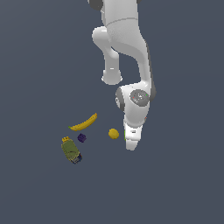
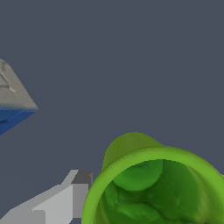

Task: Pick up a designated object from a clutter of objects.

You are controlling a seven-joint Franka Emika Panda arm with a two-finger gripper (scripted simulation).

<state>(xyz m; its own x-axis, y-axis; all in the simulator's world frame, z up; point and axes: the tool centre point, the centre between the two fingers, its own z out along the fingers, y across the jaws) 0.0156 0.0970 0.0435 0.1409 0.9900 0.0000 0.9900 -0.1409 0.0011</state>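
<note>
In the exterior view the white arm is reaching down from the top edge, its gripper [image 1: 132, 142] sitting low over the dark grey floor [image 1: 183, 183], just to the exterior view's right of the yellow ball [image 1: 113, 133]. The hand is covering whatever is lying under it, so only a thin sliver of the green cup is showing and the cube is not showing here, and the fingers are too blurred to read. Toward the exterior view's left, the banana [image 1: 84, 122], the tiny purple block [image 1: 82, 138] and the olive-green bottle [image 1: 71, 151] with its yellow cap are lying close together, apart from the ball. Wide bare floor is stretching out all round the cluster.

In the wrist view the green cup [image 2: 153, 188] is filling the lower part of the picture, its hollow facing the camera and its rim being cut off by the frame. One grey finger [image 2: 57, 201] is standing right beside the cup's outer wall; the other finger is out of sight, so I cannot tell whether the jaws are gripping. A corner of the cube [image 2: 13, 103] is poking in at the edge, well apart from the cup.
</note>
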